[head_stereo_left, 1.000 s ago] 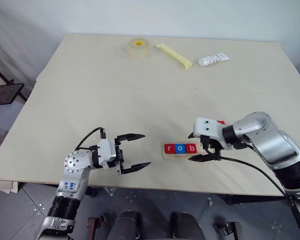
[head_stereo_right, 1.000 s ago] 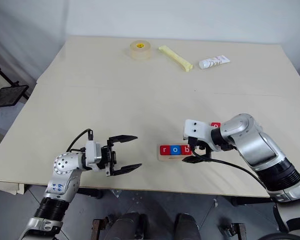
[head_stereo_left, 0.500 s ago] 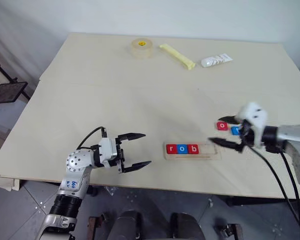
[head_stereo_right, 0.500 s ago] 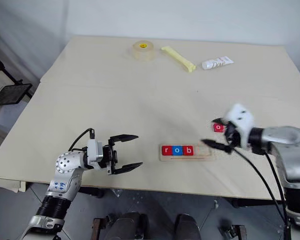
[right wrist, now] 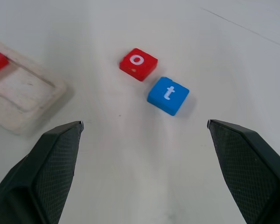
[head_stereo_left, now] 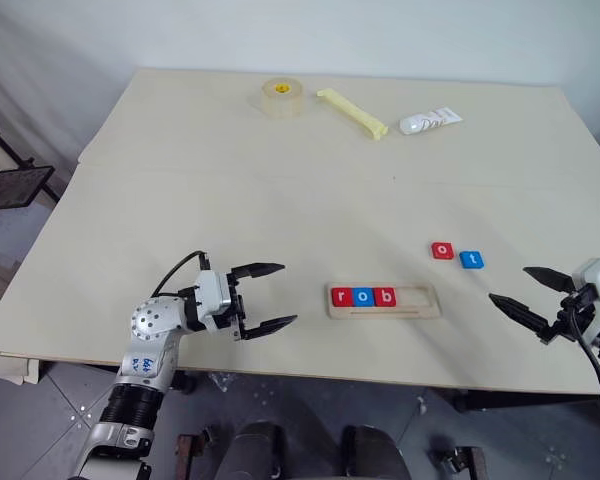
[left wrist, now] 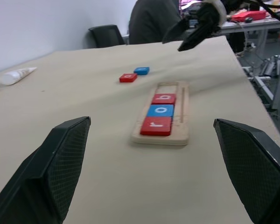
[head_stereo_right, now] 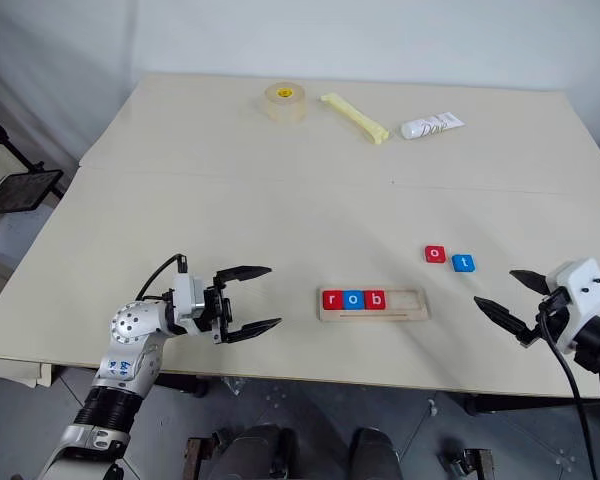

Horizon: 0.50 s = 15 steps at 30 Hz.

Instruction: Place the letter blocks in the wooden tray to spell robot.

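The wooden tray (head_stereo_left: 384, 311) lies near the table's front edge and holds a red r (head_stereo_left: 342, 296), a blue o (head_stereo_left: 363, 297) and a red b (head_stereo_left: 385, 297); its right part is bare. A red o block (head_stereo_left: 442, 250) and a blue t block (head_stereo_left: 471, 260) lie loose on the table behind the tray's right end. My right gripper (head_stereo_left: 527, 289) is open at the front right, to the right of both loose blocks, holding nothing. My left gripper (head_stereo_left: 271, 296) is open at the front left, pointing toward the tray with its fingers empty.
At the far edge sit a tape roll (head_stereo_left: 279, 96), a yellow stick (head_stereo_left: 350, 112) and a white tube (head_stereo_left: 429, 120). The table's right edge (head_stereo_left: 596, 145) runs close to my right gripper. A dark chair (left wrist: 105, 34) shows beyond the table in the left wrist view.
My right gripper has swung away from the tray's right end to the far right, uncovering the red o and blue t blocks. The left gripper has stayed put.
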Motion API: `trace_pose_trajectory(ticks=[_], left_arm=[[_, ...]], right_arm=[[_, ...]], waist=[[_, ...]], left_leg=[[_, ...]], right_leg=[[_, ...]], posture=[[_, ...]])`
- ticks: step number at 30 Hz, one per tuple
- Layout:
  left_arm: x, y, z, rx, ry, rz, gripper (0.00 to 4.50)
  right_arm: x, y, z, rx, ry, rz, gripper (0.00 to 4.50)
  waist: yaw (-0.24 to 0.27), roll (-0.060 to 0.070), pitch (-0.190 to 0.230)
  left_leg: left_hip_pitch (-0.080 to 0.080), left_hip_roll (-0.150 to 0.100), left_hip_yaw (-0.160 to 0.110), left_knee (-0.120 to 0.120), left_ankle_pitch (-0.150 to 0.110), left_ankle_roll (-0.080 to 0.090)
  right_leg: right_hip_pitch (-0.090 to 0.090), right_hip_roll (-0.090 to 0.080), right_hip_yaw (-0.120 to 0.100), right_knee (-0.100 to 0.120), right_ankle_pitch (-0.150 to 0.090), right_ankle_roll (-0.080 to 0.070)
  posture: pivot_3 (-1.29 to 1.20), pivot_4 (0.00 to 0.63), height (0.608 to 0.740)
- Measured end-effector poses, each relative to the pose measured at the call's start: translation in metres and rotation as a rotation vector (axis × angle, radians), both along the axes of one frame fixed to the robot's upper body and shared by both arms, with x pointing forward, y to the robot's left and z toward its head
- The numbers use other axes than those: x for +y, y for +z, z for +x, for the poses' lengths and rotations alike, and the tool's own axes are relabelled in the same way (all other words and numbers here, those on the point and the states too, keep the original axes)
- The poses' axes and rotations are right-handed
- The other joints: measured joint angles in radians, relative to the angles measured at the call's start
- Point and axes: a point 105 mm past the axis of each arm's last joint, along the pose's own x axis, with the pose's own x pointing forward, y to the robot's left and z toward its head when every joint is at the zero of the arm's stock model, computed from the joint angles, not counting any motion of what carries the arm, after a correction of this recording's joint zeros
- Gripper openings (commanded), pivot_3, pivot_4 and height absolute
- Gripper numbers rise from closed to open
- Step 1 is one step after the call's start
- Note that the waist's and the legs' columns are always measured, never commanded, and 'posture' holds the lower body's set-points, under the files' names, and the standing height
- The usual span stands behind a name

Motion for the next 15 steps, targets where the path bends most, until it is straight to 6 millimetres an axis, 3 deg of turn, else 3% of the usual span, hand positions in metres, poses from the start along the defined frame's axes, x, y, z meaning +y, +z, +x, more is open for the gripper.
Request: trace_pose_trajectory(ticks=[15], left_arm=[[0.002, -0.003, 0.0001, 0.003, -0.001, 0.002, 4.5]], right_arm=[[0.0106, 0.0049, 0.0001, -0.041, 0.007, 0.034, 4.46]], waist=[[0.001, 0.0, 0.0]], left_leg=[[0.0, -0.001, 0.0, 0.0, 0.0, 0.0]], right_leg=[[0.0, 0.0, 0.0, 0.0, 0.0, 0.0]], posture=[[0.0, 0.15, 0.74]])
